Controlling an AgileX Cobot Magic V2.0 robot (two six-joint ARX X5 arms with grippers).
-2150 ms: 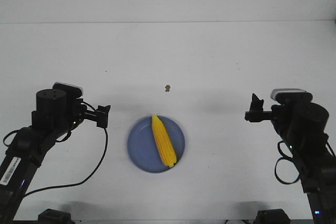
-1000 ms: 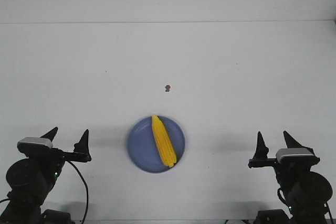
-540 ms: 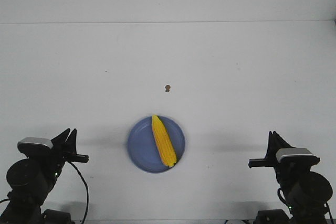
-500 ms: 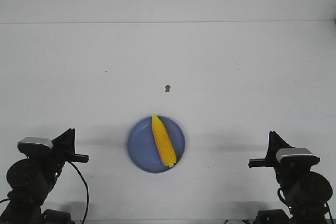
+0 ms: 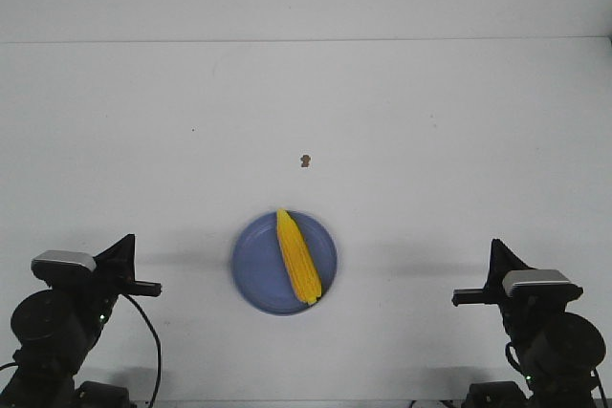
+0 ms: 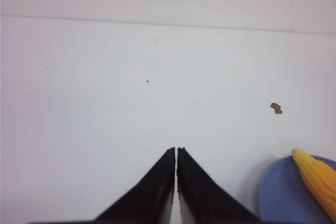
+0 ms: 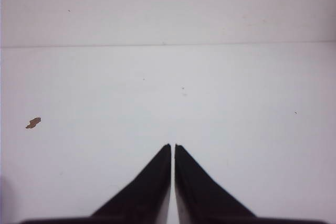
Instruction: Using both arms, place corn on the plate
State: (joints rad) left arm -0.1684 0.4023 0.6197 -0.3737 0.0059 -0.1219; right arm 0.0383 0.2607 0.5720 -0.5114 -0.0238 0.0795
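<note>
The yellow corn [image 5: 297, 257] lies on the round periwinkle-blue plate [image 5: 254, 279] near the table's front middle, its pointed tip toward the back. Both show at the edge of the left wrist view, the corn [image 6: 317, 176] on the plate [image 6: 278, 195]. My left gripper [image 5: 127, 241] is shut and empty at the front left, well left of the plate; its jaws meet in the left wrist view [image 6: 176, 149]. My right gripper [image 5: 497, 246] is shut and empty at the front right, its jaws together in the right wrist view [image 7: 172, 146].
A tiny brown speck [image 5: 305, 160] lies on the white table behind the plate; it also shows in the left wrist view [image 6: 276, 108] and the right wrist view [image 7: 33, 123]. The table's far edge meets a pale wall.
Both arms have drawn back toward the table's front corners. Both grippers, open a second ago, have shut. The corn and plate have not moved.
</note>
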